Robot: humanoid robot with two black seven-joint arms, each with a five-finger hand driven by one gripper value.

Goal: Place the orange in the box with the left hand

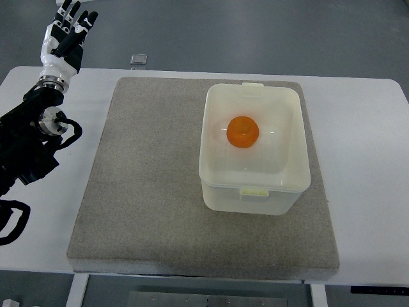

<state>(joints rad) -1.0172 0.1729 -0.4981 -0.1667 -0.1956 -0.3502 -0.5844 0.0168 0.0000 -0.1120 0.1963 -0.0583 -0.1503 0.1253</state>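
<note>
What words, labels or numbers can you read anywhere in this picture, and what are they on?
None can be read.
box: no print on it.
orange: no sticker showing.
mat: plain.
small square thing at the table's far edge: too small to tell.
left hand: no markings legible.

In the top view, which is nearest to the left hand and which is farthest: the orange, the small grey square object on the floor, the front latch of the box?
From the left hand, at the upper left:
1. Small grey square object, just beyond the table's far edge.
2. Orange, inside the box, right of centre.
3. Front latch, on the box's near wall.
</note>
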